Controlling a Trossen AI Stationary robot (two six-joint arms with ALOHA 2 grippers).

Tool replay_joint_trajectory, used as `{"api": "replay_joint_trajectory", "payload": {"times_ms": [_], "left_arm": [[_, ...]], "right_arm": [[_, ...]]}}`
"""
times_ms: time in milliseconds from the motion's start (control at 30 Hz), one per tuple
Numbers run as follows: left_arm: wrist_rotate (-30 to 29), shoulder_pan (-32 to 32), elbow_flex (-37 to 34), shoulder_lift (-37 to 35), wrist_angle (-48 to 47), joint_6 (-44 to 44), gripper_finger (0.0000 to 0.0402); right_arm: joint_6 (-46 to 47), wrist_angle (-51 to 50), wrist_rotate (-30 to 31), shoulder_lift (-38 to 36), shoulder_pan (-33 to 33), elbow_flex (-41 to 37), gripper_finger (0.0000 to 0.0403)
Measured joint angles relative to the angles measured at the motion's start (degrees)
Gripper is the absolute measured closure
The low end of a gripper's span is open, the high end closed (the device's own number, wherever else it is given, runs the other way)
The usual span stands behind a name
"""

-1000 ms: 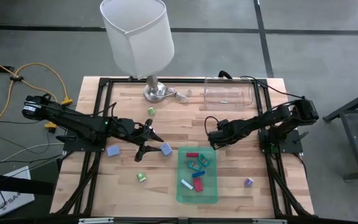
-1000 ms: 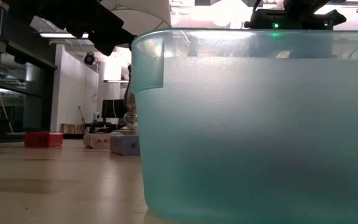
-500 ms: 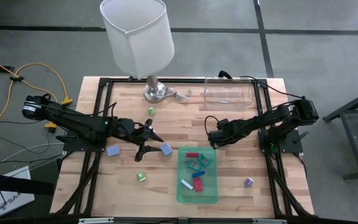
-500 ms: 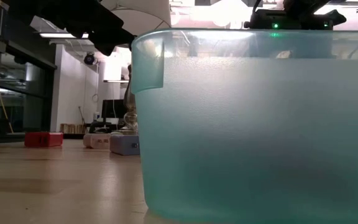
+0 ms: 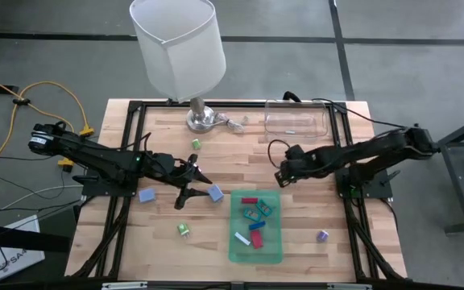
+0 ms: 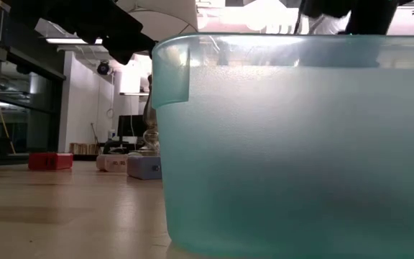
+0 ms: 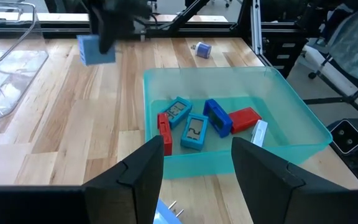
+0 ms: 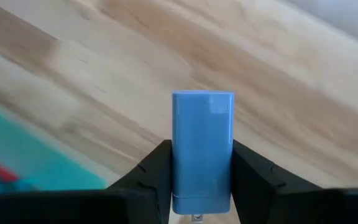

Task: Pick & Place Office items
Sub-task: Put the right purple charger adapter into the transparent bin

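Observation:
My right gripper (image 5: 284, 173) hangs above the bare wood just beyond the far edge of the green tray (image 5: 256, 242), shut on a blue block (image 8: 202, 149). The left wrist view shows that block (image 7: 96, 50) under the dark gripper. The tray holds several office items: blue, teal, red and white pieces (image 7: 194, 127). Loose pieces lie on the table: two grey-blue blocks (image 5: 215, 192) (image 5: 146, 195), two green ones (image 5: 196, 143) (image 5: 183, 229) and a purple one (image 5: 322, 236). My left gripper (image 5: 190, 184) waits open, left of the tray, pointing toward it. My right gripper pinches the blue block by its two long sides (image 8: 178, 168) between its two fingers (image 8: 151, 177). The fingers lie along the block, and its rounded far end sticks out past them. They slant steeply down from the table's right. The block is lifted clear of the table.
A lamp with a white shade (image 5: 180, 48) stands at the far edge on a metal foot (image 5: 202, 119). A clear container (image 5: 296, 119) sits at the far right. In the low view the tray's wall (image 6: 293, 144) fills the front. Black frame rails run along both sides.
My right gripper has risen from just above the table by the tray's far edge and has drawn a little toward the table's right and far edges, tipping as it went. The left arm has kept still.

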Motion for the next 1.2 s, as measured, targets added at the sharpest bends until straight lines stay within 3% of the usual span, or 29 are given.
{"api": "replay_joint_trajectory", "payload": {"times_ms": [200,367,633,867,1200], "left_arm": [[0.0,0.0,0.0,0.0,0.0,0.0,0.0218],[0.0,0.0,0.0,0.0,0.0,0.0,0.0218],[0.0,0.0,0.0,0.0,0.0,0.0,0.0218],[0.0,0.0,0.0,0.0,0.0,0.0,0.0218],[0.0,0.0,0.0,0.0,0.0,0.0,0.0218]], "right_arm": [[-10.5,7.5,0.3,-6.5,-5.2,0.0,0.0283],[-18.5,12.3,-0.9,-8.1,-14.3,0.0,0.0287],[-31.3,25.4,-12.4,-7.9,-33.4,0.1,0.0286],[-37.4,22.9,-15.8,-4.3,-44.8,0.1,0.0281],[-40.0,17.3,-13.9,6.3,-50.5,0.0,0.0281]]}}
